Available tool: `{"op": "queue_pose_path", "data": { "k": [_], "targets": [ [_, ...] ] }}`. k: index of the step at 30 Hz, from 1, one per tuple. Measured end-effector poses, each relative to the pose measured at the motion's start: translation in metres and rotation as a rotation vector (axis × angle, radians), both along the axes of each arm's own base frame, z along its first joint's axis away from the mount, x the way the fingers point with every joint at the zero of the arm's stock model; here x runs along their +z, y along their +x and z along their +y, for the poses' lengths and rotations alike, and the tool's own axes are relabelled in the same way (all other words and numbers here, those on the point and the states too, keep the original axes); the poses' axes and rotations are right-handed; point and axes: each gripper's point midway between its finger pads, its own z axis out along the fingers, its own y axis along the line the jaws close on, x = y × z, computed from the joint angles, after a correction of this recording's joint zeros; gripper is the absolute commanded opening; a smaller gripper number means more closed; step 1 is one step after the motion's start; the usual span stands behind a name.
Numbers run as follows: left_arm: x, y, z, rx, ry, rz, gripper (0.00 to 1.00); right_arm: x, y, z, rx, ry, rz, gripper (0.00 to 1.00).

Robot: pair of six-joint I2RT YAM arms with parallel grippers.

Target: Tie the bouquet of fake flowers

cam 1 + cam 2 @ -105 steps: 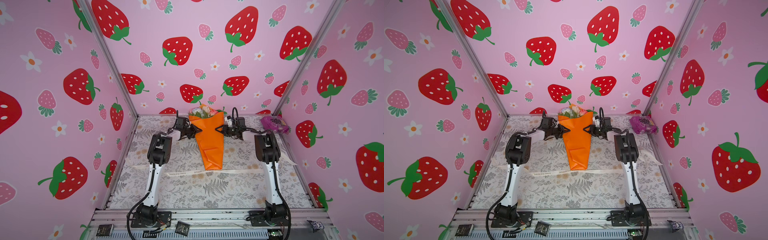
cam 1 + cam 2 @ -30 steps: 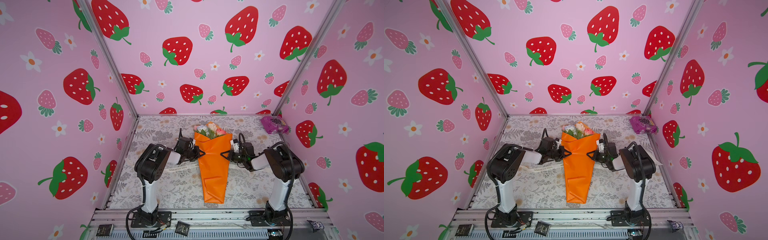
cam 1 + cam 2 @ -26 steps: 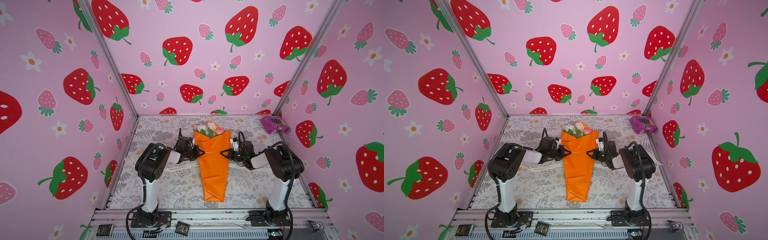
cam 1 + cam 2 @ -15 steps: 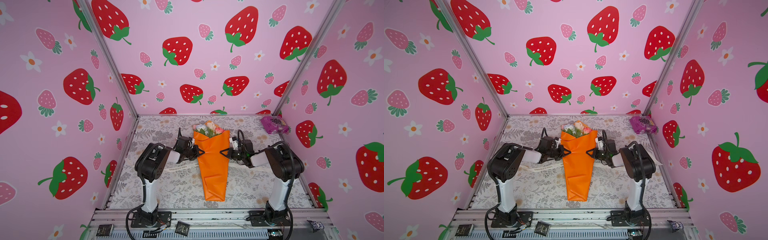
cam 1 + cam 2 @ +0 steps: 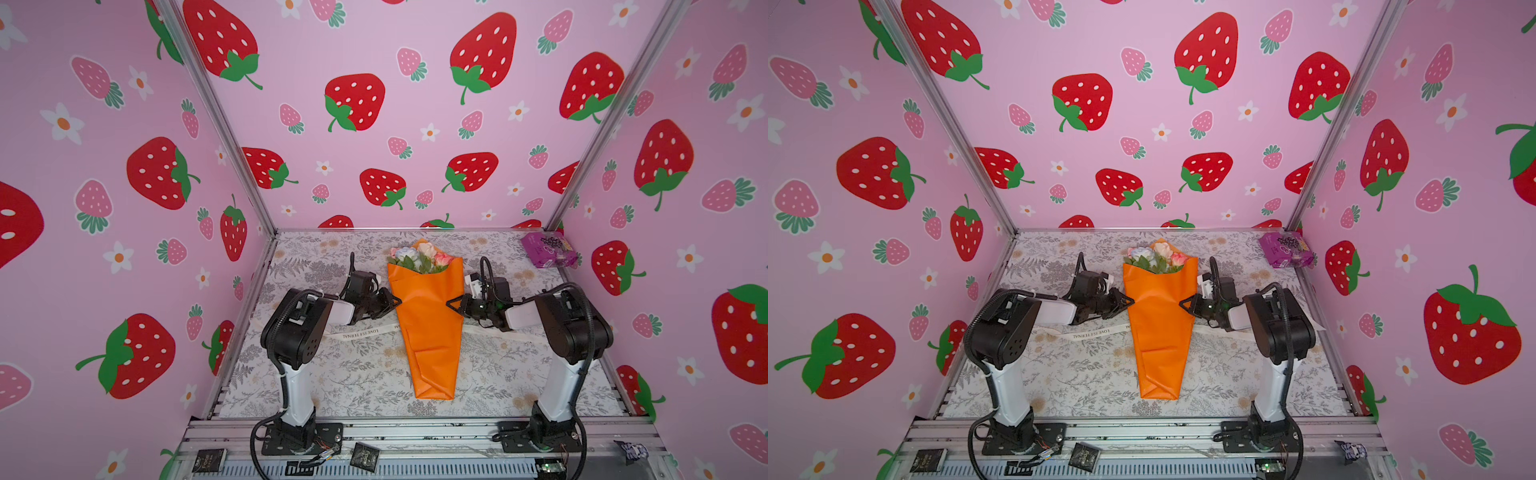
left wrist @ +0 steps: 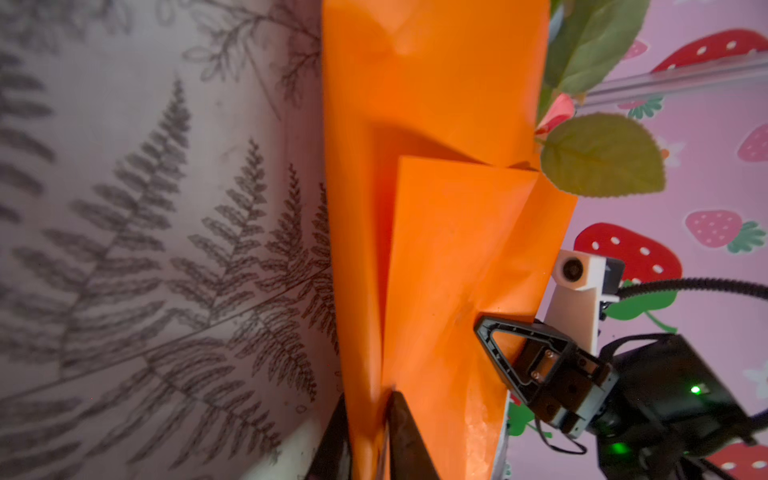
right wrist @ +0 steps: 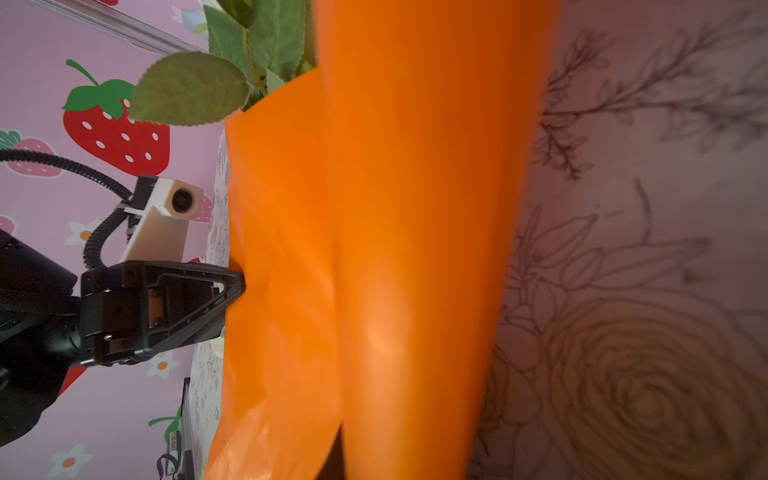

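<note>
The bouquet (image 5: 428, 332) is pinched by its orange paper (image 6: 436, 249): left edge seemingly clamped in left claw (image 5: 398, 302), right edge in right claw (image 5: 449, 303).

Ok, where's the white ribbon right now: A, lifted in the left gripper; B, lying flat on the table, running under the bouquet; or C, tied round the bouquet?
B: the white ribbon lies flat on the table, showing on both sides of the bouquet and crossing nowhere over it.

Pink strawberry-and-daisy print walls (image 5: 395, 62) on three sides, aluminium corner posts (image 5: 220, 120), grey floral-print table (image 5: 361, 374), even light.
</note>
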Motion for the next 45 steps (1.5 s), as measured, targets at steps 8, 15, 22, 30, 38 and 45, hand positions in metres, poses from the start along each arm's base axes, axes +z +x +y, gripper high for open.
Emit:
{"op": "queue_pose_path", "data": {
  "k": [8,15,22,30,38,45],
  "targets": [
    [-0.004,0.002,-0.005,-0.014,-0.028,0.015,0.00,0.011,0.005,0.005,0.022,0.031,-0.013,0.02],
    [0.001,0.006,-0.007,-0.013,-0.041,0.001,0.14,0.016,0.010,0.006,0.024,0.042,-0.023,0.09],
    [-0.001,0.005,-0.002,-0.004,-0.011,0.004,0.46,0.002,0.013,0.000,-0.009,0.005,0.011,0.37],
    [0.034,-0.017,0.025,0.028,0.069,-0.047,0.71,0.032,0.019,-0.030,-0.091,-0.069,-0.034,0.63],
    [0.053,-0.060,0.091,0.168,0.218,-0.033,0.74,0.047,0.006,-0.094,-0.297,-0.226,-0.034,0.69],
    [0.049,-0.083,0.202,0.471,0.351,0.064,0.76,0.060,-0.018,-0.139,-0.449,-0.389,-0.034,0.70]
  ]
}}
